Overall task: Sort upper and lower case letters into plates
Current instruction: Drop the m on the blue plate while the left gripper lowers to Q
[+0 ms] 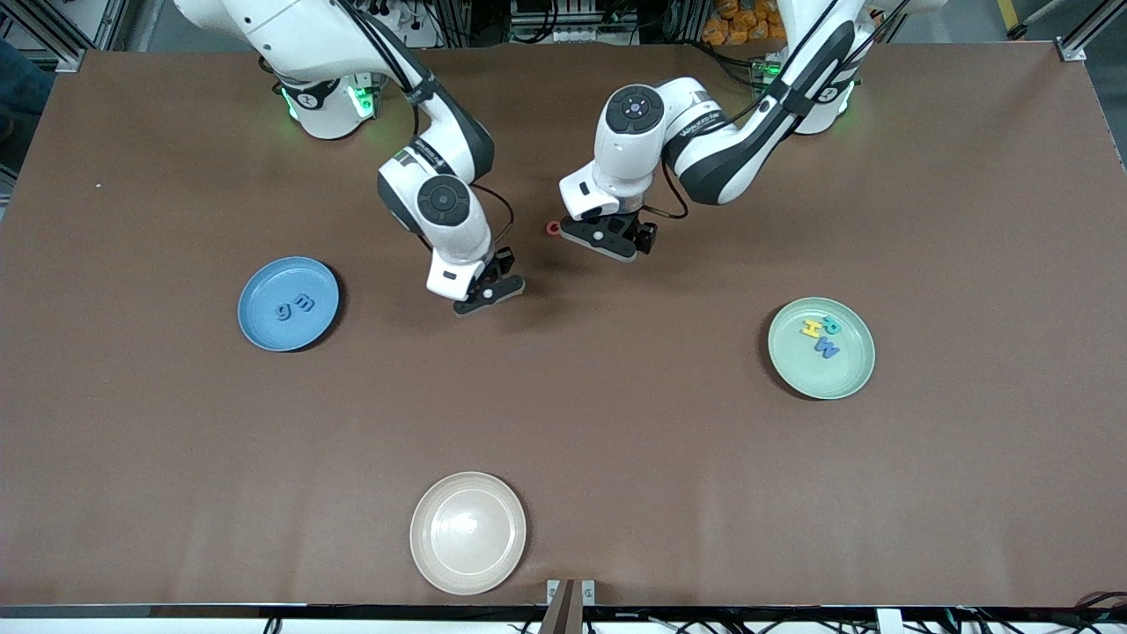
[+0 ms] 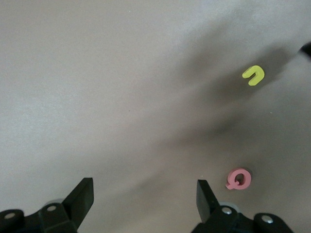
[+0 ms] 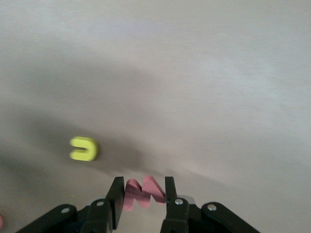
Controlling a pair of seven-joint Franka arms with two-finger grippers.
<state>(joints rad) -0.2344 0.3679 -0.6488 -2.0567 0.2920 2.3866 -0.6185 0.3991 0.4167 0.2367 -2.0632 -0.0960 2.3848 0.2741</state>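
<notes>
My right gripper (image 1: 489,293) (image 3: 144,184) is shut on the red w (image 3: 146,195), which it holds just above the bare table. A yellow u (image 3: 83,148) (image 2: 253,74) lies on the table close by; the front view does not show it. My left gripper (image 1: 616,238) (image 2: 144,187) hangs open and empty low over the table, beside the red Q (image 1: 553,228) (image 2: 238,179). The sky blue plate (image 1: 264,328), toward the right arm's end, holds a blue g (image 1: 283,310) and a dark blue letter (image 1: 304,304). The mint green plate (image 1: 847,374) holds a yellow H (image 1: 810,328), a teal R (image 1: 831,326) and a blue W (image 1: 828,349).
A cream-white plate (image 1: 467,532) with nothing in it sits near the table's front edge, nearer the front camera than both grippers. Brown table surface stretches between the three plates.
</notes>
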